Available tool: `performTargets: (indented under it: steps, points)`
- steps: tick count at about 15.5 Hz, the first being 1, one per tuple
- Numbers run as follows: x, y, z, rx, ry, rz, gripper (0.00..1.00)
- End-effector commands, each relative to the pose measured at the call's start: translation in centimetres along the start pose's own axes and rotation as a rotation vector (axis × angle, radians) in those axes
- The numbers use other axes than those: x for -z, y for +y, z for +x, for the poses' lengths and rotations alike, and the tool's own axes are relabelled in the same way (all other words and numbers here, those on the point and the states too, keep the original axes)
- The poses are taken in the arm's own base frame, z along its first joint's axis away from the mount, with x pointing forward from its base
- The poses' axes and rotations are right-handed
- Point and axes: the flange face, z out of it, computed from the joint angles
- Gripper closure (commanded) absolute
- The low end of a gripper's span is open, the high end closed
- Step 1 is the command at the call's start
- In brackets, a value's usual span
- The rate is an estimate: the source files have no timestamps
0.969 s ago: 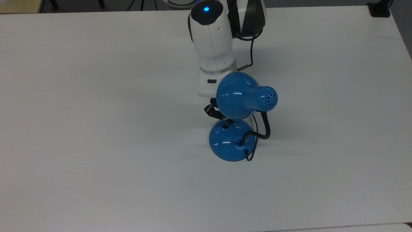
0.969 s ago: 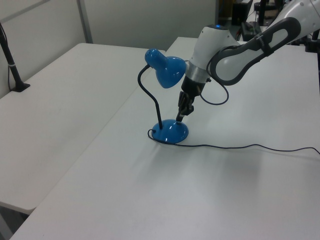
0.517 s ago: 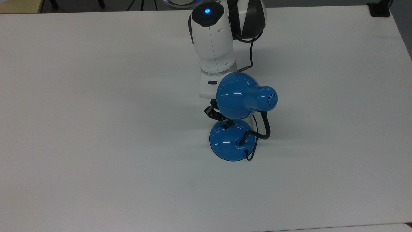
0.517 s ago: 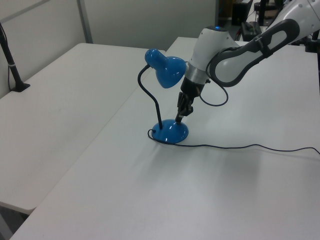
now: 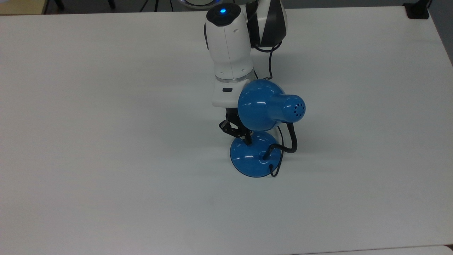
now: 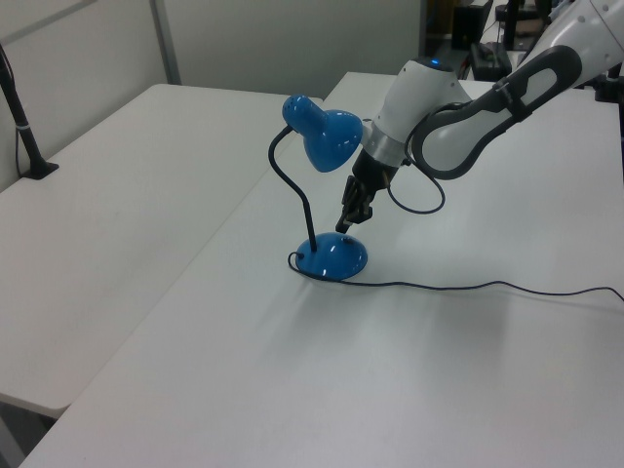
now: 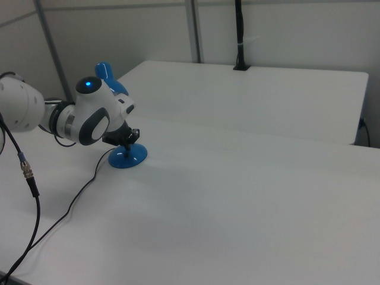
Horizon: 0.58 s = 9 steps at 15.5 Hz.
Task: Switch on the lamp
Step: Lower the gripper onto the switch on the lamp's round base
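Top view: you have the lamp (image 5: 256, 157) standing on the white table (image 5: 106, 141), its round blue base a little toward the top view's right of the table's middle, well in from every edge. The black gooseneck (image 5: 292, 136) loops out on the top view's right and carries the blue shade (image 5: 263, 105) over the base's far side. The gripper (image 5: 238, 132) comes down from the white arm (image 5: 229, 42) at the far edge and its black tip sits at the base's far rim, right by the small black switch (image 5: 247, 140); I cannot tell whether the fingers are parted or together, the shade covers part of them. Left view: you see the gripper (image 6: 349, 214) tilted, tip just above the base (image 6: 331, 256), under the shade (image 6: 327, 135). The black cord (image 6: 468, 288) trails along the table toward the left view's right edge. Shade shows no glow. Right view: the base (image 7: 128, 157) sits near the right view's left side of the table (image 7: 249, 202), with the gripper (image 7: 126, 138) directly over it, contact not clear.
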Motion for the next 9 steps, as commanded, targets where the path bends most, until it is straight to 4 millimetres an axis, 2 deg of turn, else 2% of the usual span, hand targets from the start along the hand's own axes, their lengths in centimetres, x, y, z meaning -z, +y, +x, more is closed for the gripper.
performTargets:
  steps: [1, 6, 9]
  points:
    - [0.45, -0.34, -0.23, 0.026, 0.016, -0.005, 1.0]
    - [1.27, -1.33, -0.94, 0.035, 0.006, 0.002, 1.0]
    - [1.24, -1.08, -1.11, 0.031, 0.003, 0.001, 1.0]
